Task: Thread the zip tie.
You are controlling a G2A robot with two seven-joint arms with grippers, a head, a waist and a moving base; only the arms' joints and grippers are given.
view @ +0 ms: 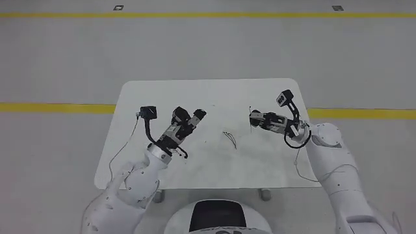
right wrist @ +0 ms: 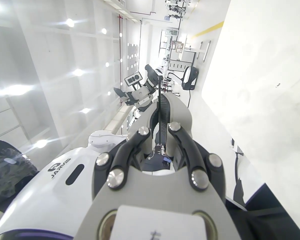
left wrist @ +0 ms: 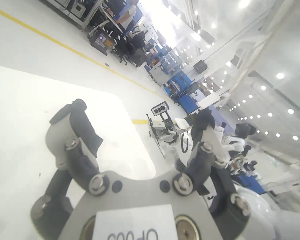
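Holding a thin black zip tie (right wrist: 159, 111) pinched between the shut fingers of the right gripper (view: 253, 117), raised above the right side of the white table (view: 208, 94), with the strip sticking out crosswise on both sides of the fingertips. Possibly showing a small block at the strip's far end, out beyond the fingers and away from the robot, which may be the head; too small to be sure. Not looped anywhere: straight along all of its visible length, the other end free and fed through no slot. Faced from well apart by the left gripper (left wrist: 140, 112), fingers spread wide with nothing between them, hovering above the table's left half and pointed roughly toward the held strip. Lying loose on the table between the two arms, nearer the robot: a few spare ties (view: 229, 138), touched by neither gripper. Judged to be early in the task: one tie lifted and presented, the threading itself not yet begun. Left to do, most likely: take the free end with the open gripper, bend the strip round into a loop, line the tip up with the slot in the head and push it through. Likely to need care, being thin, springy and easy to twist out of line, with little margin at so small a slot.
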